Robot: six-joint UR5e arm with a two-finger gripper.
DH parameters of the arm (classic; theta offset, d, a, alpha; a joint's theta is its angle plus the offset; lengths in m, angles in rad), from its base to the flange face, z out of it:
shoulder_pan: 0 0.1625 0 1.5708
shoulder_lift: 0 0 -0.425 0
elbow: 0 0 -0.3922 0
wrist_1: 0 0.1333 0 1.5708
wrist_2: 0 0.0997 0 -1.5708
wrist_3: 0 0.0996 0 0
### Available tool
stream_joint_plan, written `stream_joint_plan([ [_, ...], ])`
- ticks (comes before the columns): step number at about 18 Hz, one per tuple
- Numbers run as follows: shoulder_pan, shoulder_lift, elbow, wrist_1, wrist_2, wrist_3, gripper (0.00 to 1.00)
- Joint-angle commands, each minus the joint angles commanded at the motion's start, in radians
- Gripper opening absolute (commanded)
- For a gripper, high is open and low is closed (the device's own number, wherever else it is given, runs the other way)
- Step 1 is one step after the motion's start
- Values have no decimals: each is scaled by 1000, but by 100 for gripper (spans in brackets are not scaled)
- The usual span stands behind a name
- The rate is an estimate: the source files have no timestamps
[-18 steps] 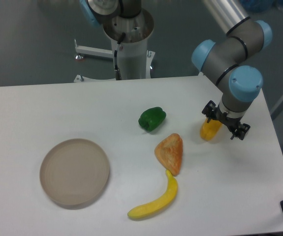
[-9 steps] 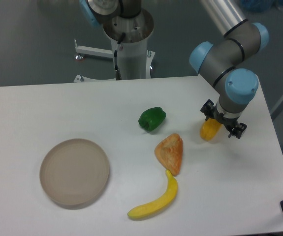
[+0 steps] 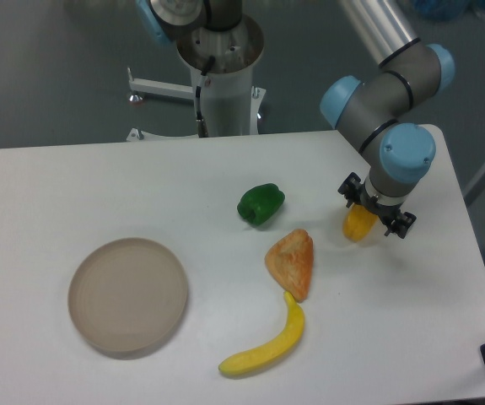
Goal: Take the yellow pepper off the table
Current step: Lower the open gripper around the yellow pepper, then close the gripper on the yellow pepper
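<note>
The tool sits over the right part of the white bench, pointing down from the arm's blue-capped wrist. Its dark fingers flank the yellow pepper, one at the upper left and one at the lower right, and they are spread wide open above it — only the lower part of the pepper shows beneath the wrist. The pepper rests on the bench, below the fingers.

To the left of the pepper, well apart from it, lies a green pepper near the middle of the bench. Below that is an orange wedge, its narrow end pointing down, and just under the wedge a banana curves off to the lower left — its upper tip nearly touching the wedge. A round tan plate rests flat on the left side of the bench, away from everything else. Behind the bench stands the arm's white base column.
</note>
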Motion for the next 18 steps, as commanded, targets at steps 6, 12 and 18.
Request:
stream_joint_plan([
  [6, 2, 0, -15, 8, 0, 6, 93],
  [12, 20, 6, -3, 3, 0, 15, 37],
  [18, 14, 15, 37, -17, 25, 18, 36],
])
